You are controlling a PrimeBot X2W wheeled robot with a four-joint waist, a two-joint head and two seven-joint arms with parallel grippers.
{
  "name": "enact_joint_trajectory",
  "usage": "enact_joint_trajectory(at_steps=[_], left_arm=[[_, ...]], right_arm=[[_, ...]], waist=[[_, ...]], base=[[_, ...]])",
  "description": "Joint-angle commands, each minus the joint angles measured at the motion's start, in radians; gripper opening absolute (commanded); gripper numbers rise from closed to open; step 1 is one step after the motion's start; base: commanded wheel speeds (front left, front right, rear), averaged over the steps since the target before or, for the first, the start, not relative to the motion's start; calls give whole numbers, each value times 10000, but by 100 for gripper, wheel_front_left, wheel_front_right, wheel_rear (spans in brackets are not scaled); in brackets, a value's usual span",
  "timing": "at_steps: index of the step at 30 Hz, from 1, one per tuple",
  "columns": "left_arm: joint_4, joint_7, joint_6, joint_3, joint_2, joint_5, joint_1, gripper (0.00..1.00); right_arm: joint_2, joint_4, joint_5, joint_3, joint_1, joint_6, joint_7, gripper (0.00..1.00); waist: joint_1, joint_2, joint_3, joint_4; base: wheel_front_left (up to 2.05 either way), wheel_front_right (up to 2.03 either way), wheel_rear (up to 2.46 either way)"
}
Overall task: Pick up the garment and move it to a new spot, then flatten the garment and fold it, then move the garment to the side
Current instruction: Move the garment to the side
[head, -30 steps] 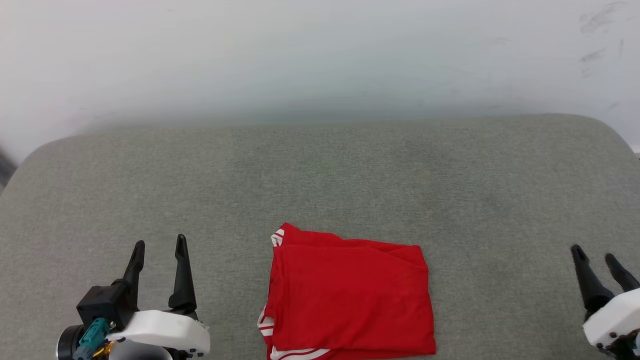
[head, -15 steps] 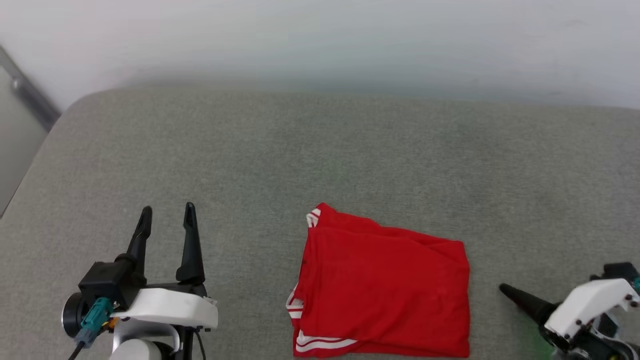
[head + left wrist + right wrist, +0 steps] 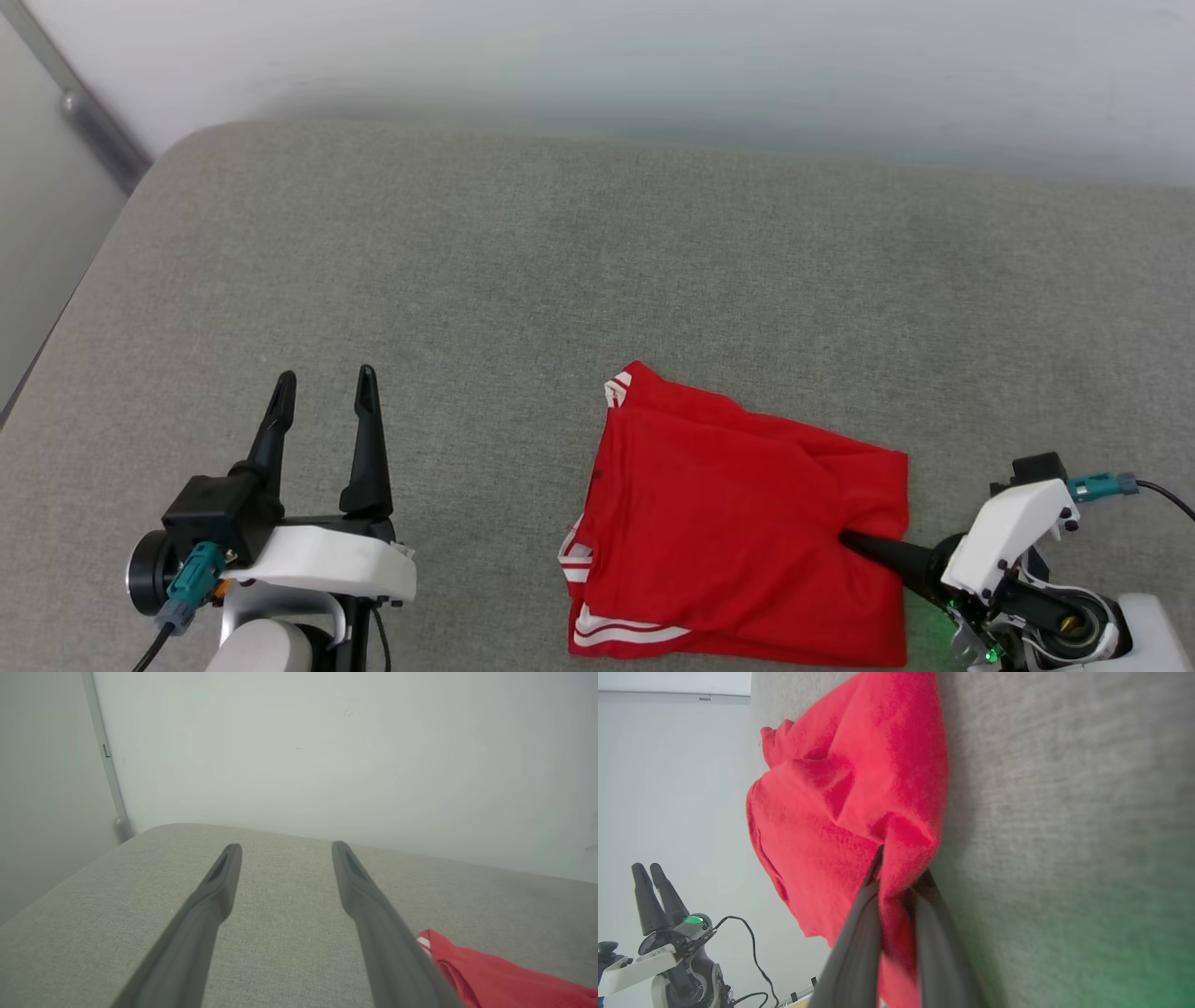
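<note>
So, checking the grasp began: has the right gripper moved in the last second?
Yes. The right gripper has swung toward the robot's left: it stood clear of the bright red fabric shirt on the grey cushion, and now pinches the shirt's right edge.

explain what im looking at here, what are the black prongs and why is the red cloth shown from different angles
This is a two-armed robot. The wide picture comes from a camera on its head, looking down at a grey padded surface; the other two come from wrist cameras, each looking along that arm's two dark fingers. A folded red garment with white striped trim lies there. The right gripper is shut on the garment's right edge, fabric bunched between its fingers. The left gripper is open, holding nothing, left of the garment.
</note>
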Motion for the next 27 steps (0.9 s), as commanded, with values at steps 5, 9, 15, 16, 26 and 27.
enact_joint_trajectory(at_steps=[5, 9, 15, 16, 26, 27], left_arm=[[133, -45, -17, 73, 159, 145, 145, 100], [117, -23, 17, 119, 260, 120, 354, 100], [-103, 46, 8, 23, 295, 75, 522, 100], [-151, 50, -5, -4, 295, 89, 506, 100], [-489, 232, -240, -412, 313, 410, -406, 100], [-523, 280, -262, -425, 352, 453, -575, 100]], right_arm=[[-426, -503, -497, 454, -138, -3, -649, 0], [-900, -742, -1531, 1228, -49, -3, -1186, 0], [-1677, -889, -3215, 2129, -231, -3, -1594, 0], [-1735, -858, -3378, 2212, -304, -3, -1628, 0], [-2139, -123, -4817, 2699, -1629, -3, -2491, 0], [-2198, -26, -4930, 2714, -1862, -3, -2708, 0]], waist=[[0, 0, -339, -305], [0, 0, -655, -826], [0, 0, -735, -2126], [0, 0, -690, -2413], [0, 0, 779, -4884], [0, 0, 1036, -5062]], base=[[0, 0, 0], [0, 0, 0], [0, 0, 0], [0, 0, 0], [0, 0, 0], [0, 0, 0]])
